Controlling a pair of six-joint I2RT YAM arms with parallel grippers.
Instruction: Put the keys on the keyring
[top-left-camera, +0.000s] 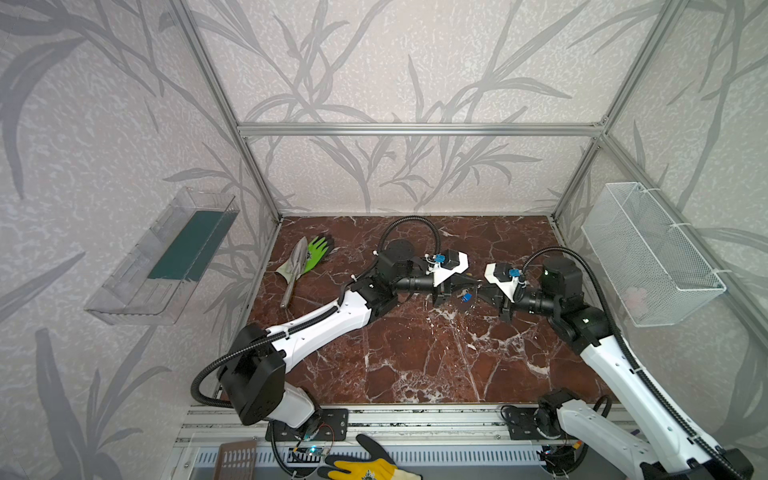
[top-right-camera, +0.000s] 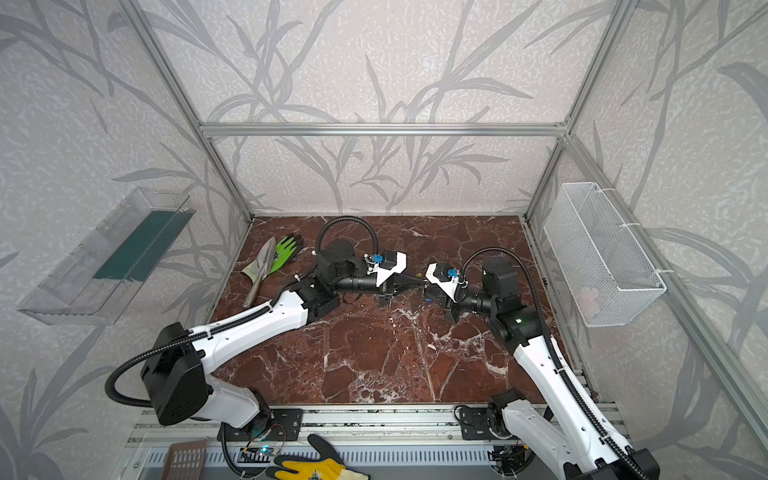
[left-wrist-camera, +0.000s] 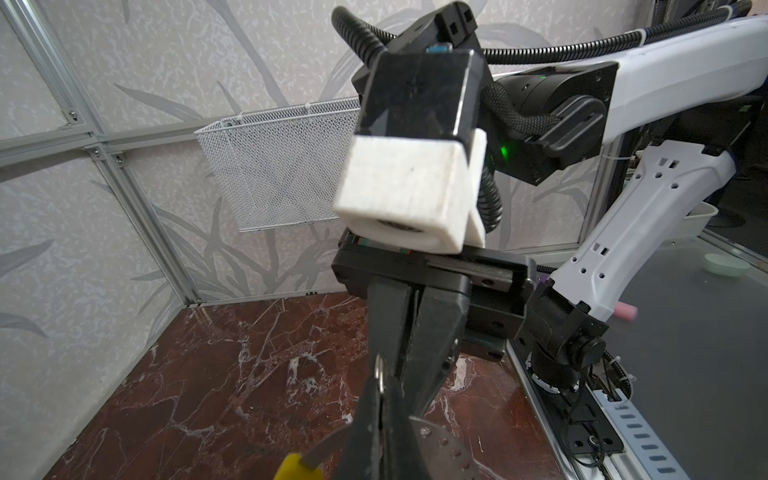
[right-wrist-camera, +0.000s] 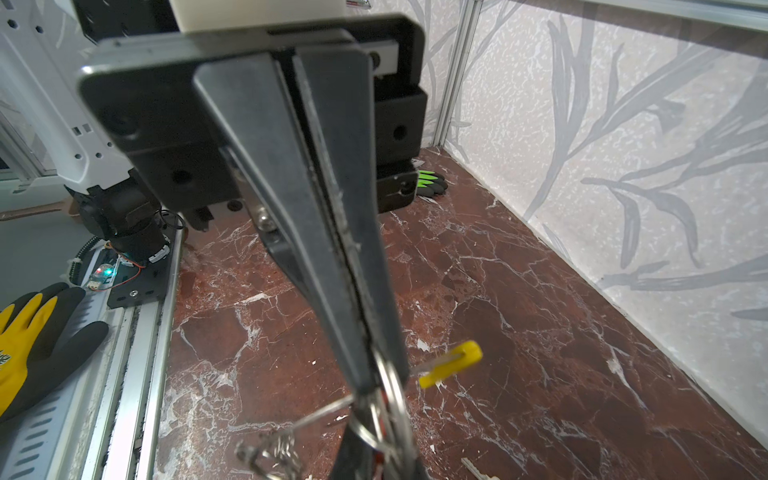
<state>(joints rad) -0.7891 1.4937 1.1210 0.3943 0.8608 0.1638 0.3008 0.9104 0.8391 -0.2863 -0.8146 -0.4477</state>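
Note:
Both grippers meet tip to tip above the middle of the marble table (top-left-camera: 415, 353). My left gripper (left-wrist-camera: 384, 415) is shut on the keyring (left-wrist-camera: 444, 449), a grey dotted band with a yellow piece (left-wrist-camera: 297, 467) sticking out on one side. My right gripper (right-wrist-camera: 380, 453) is shut, with thin wire loops (right-wrist-camera: 390, 399) and a sliver of red between its fingers; this looks like the red-tagged key, mostly hidden. The yellow piece (right-wrist-camera: 451, 363) shows beside them. A blue-tagged key (top-left-camera: 466, 297) lies on the table just below the tips, and its silvery blade (right-wrist-camera: 473, 467) shows in the right wrist view.
A green glove (top-left-camera: 318, 249) and a metal trowel (top-left-camera: 293, 270) lie at the back left. A white mesh basket (top-left-camera: 652, 253) hangs on the right wall and a clear tray (top-left-camera: 166, 257) on the left wall. A yellow glove (top-left-camera: 365, 465) rests on the front rail.

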